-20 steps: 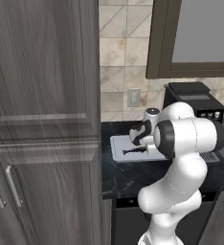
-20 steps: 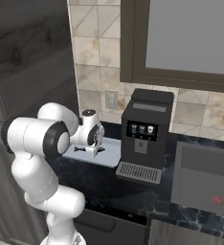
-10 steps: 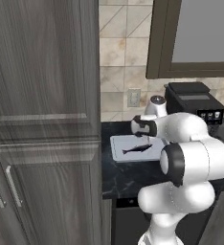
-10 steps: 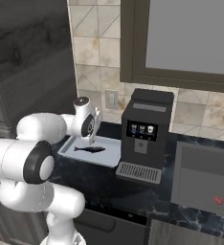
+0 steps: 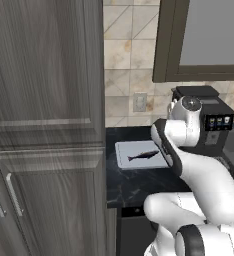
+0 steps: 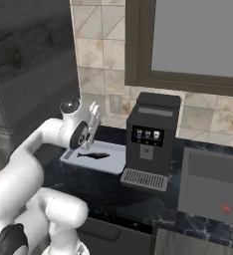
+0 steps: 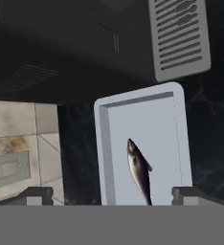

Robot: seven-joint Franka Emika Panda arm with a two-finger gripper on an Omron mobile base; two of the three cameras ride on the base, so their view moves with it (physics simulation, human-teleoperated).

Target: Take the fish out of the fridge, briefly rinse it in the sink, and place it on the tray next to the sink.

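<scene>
The small dark fish [image 7: 139, 171] lies flat on the white tray [image 7: 162, 119], free of any grip; it also shows as the fish [image 5: 143, 156] on the tray [image 5: 124, 160] and the fish [image 6: 93, 155] on the tray [image 6: 116, 160]. My gripper [image 7: 113, 196] hovers above the tray, open, its fingertips [image 7: 35, 195] wide apart with nothing between them. The grey sink [image 6: 208, 174] with its red drain mark lies right of the coffee machine. The fridge is out of view.
A black coffee machine [image 6: 148, 142] stands just right of the tray, its grey drip grille [image 7: 178, 36] close to the tray's end. Tall wood-grain cabinets [image 5: 44, 125] rise at the left of the dark counter [image 5: 134, 182]. A wall outlet [image 5: 139, 102] sits behind the tray.
The jaws have opened wide and let go of the fish, which now rests on the tray. The hand has lifted up and away from it.
</scene>
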